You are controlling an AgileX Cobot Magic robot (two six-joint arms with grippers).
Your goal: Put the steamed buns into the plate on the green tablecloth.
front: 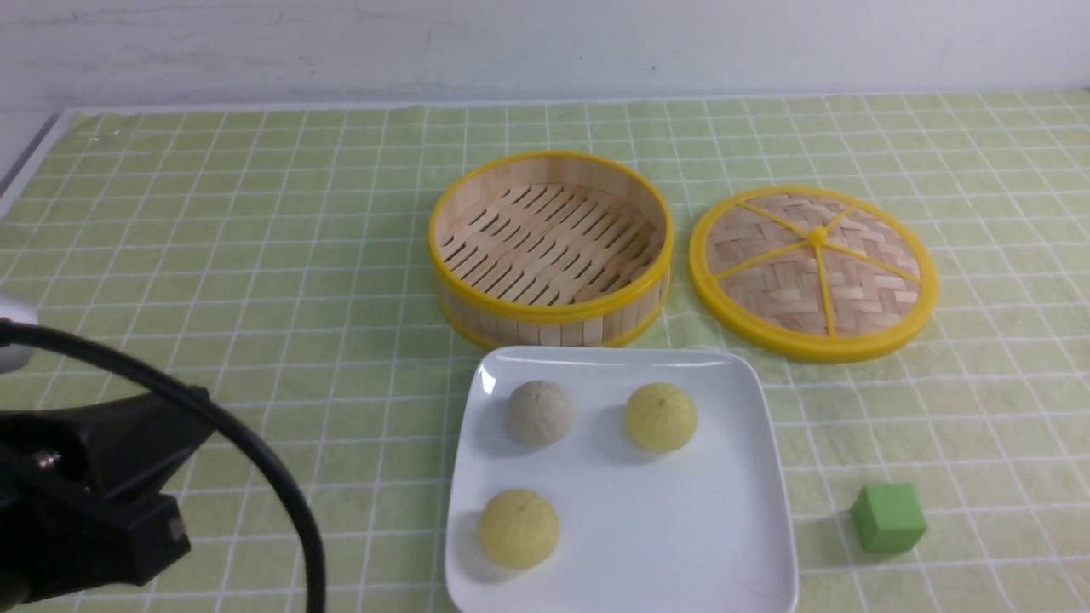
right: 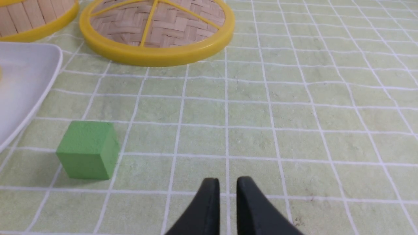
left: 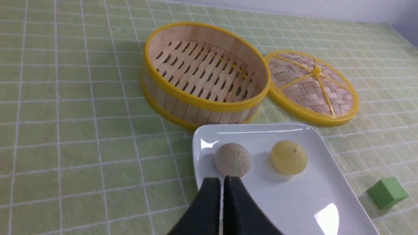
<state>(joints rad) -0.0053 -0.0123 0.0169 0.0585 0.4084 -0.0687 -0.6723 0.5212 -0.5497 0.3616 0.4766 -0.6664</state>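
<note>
A pale wall runs behind the bench, and the green tablecloth with its thin white grid covers the bench from edge to edge. The plate — white, square, glossy, with rounded corners — lies on the cloth at the near side, and it serves as the landmark here.

All three steamed buns sit on the plate, apart from one another. The greyish-beige bun is in the plate's far left part, a pale yellow bun is in the far right part, and the second pale yellow bun rests in the near left part. The rest of the plate is bare.

Just beyond the plate's far edge stands the bamboo steamer basket, yellow-rimmed, with nothing on its slatted floor. Its near wall comes right up to the plate's rim; whether they touch is hard to tell. The round woven lid lies flat on the cloth beyond the plate's far right corner, just beside the basket. A small green cube stands on the cloth to the right of the plate, near its right edge but clear of it.

The left hand hangs high over the cloth, well to the left of the plate, its black fingers pressed together and holding nothing. The right hand hovers over bare cloth to the right of the cube — a narrow gap shows between its fingers, and it grips nothing.
</note>
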